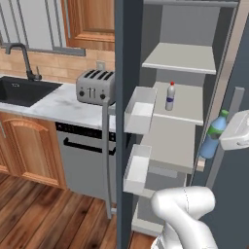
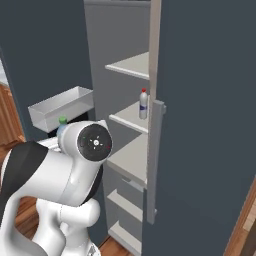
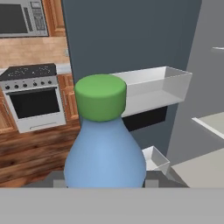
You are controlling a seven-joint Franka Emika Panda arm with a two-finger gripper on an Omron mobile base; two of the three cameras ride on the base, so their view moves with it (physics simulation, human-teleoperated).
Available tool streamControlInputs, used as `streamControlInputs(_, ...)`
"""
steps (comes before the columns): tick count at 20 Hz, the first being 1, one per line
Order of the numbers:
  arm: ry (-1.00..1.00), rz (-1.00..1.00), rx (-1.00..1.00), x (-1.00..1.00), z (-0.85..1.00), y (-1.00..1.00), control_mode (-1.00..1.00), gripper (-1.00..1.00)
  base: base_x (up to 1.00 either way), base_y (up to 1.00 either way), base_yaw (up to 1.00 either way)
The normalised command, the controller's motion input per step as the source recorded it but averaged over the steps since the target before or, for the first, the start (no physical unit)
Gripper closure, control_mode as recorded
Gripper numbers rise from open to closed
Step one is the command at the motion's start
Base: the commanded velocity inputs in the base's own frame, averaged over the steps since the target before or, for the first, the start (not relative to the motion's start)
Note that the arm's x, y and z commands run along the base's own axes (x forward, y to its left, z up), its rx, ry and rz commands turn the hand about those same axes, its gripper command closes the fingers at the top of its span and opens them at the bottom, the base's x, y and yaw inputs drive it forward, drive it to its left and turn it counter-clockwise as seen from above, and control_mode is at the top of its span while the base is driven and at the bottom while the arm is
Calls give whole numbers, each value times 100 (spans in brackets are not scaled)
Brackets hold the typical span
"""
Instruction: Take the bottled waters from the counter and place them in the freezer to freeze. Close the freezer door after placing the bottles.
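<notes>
The freezer (image 1: 194, 29) stands wide open, pale shelves stacked inside, and the freezer door (image 1: 127, 58) swings out to the left with white bins (image 1: 138, 114) on its inner face. Left of that door runs the marble bench (image 1: 58, 104), carrying a steel toaster (image 1: 96, 86) beside the black sink (image 1: 22, 90), with the dishwasher (image 1: 85, 155) below. The white arm (image 1: 187, 214) rises in the near foreground. On a middle shelf (image 1: 187, 104) stands the red-capped bottle (image 1: 170, 96), upright, toward the left edge. And the green-capped bottle (image 1: 212, 134) is up off the bench, at the right of the freezer opening, near the middle shelves, tilted a little. The fingers (image 3: 105, 183) are clamped on its blue body, cap pointing up.
</notes>
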Motion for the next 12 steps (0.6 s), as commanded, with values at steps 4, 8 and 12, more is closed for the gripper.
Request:
streamControlInputs(4,0,0,0,0,0,0,100,100,1,18,0)
streamControlInputs(8,0,0,0,0,0,0,100,100,1,20,0)
streamControlInputs(12,0,0,0,0,0,0,100,100,4,34,0)
